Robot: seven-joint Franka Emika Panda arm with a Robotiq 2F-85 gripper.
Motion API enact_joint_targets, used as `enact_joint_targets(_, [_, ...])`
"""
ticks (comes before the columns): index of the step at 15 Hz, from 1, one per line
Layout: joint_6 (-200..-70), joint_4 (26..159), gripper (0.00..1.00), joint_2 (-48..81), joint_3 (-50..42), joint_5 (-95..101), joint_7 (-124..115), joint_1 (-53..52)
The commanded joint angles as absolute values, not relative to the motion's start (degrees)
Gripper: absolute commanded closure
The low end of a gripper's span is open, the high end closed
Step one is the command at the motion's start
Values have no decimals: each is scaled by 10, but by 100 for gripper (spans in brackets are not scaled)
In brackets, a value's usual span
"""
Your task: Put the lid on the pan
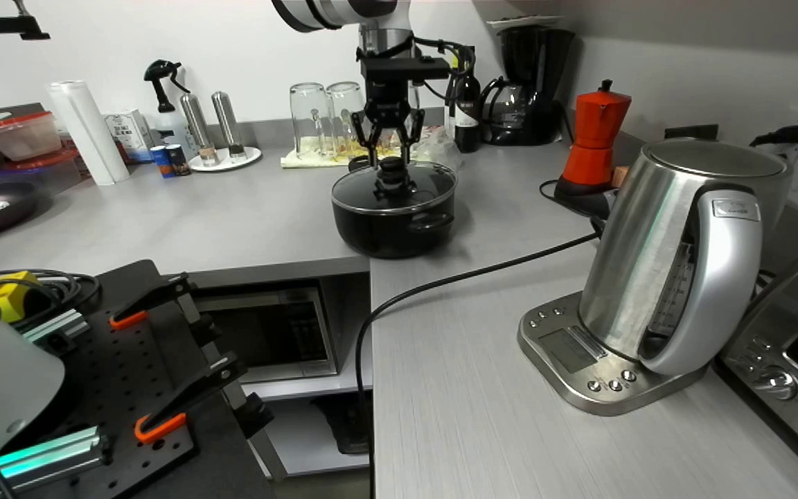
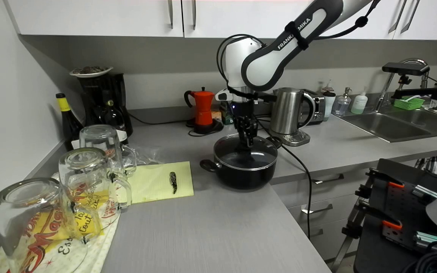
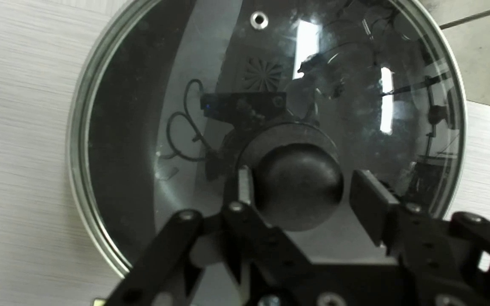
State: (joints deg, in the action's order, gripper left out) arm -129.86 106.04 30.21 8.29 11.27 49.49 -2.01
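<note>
The lid (image 1: 433,184) is clear glass with a metal rim and a black centre knob (image 3: 300,182). It sits flat on the black pan (image 1: 392,232) in both exterior views, where the lid (image 2: 224,151) and the pan (image 2: 247,178) appear at the counter's inner corner. In the wrist view the lid (image 3: 143,106) fills most of the picture. My gripper (image 3: 306,187) is open, its fingers on either side of the knob. The left finger is close to the knob; a gap shows at the right finger. In both exterior views the gripper (image 1: 390,156) is above the lid's centre.
A black cable (image 1: 482,267) runs across the counter beside the pan. A steel kettle (image 1: 621,263) and a red moka pot (image 1: 593,138) stand to one side. Glass mugs (image 2: 85,182) and a yellow sheet (image 2: 154,185) lie on the other side. A coffee maker (image 1: 530,83) stands behind.
</note>
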Motion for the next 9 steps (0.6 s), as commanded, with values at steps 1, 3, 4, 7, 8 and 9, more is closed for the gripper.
enact_joint_targets(1, [-1289, 1059, 73, 300, 87, 105, 502, -16])
enact_joint_targets(3, [-1289, 1060, 75, 299, 87, 104, 503, -16])
enact_joint_targets(4, [-1290, 1061, 75, 297, 88, 104, 503, -15])
enact_joint_targets(7, [-1291, 1063, 75, 292, 89, 102, 504, -15])
enact_joint_targets(8, [-1291, 1064, 75, 290, 90, 101, 506, -14])
enact_joint_targets(9, [-1292, 1064, 75, 289, 91, 99, 507, -13])
